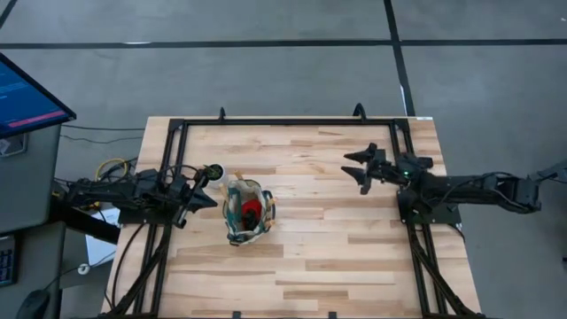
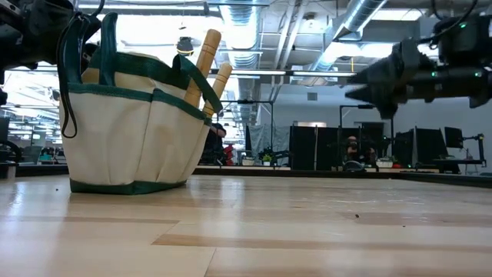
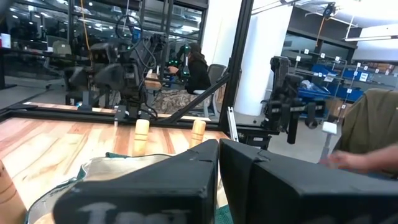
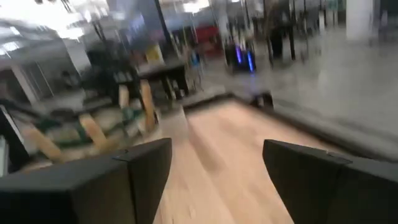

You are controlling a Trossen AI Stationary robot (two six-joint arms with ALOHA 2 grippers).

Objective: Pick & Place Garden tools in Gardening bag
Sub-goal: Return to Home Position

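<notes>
The beige gardening bag [image 1: 249, 213] with green trim stands upright on its base at the table's left middle. Wooden trowel handles [image 2: 206, 54] stick up out of it, and a red-and-black tool [image 1: 252, 209] lies inside. My left gripper [image 1: 205, 189] is shut and empty, just left of the bag. In the left wrist view its fingers [image 3: 219, 152] point over the bag's rim [image 3: 112, 158] toward two handles [image 3: 142, 134]. My right gripper [image 1: 360, 168] is open and empty above the table's far right, and it also shows in the low view [image 2: 369, 85].
A small white pot with a dark top [image 1: 214, 173] stands just beyond the bag's far left corner, close to my left gripper. A black frame [image 1: 292, 121] runs round the table. A monitor [image 1: 27, 97] stands off the left side. A person's sleeve [image 3: 373, 134] shows beyond the table.
</notes>
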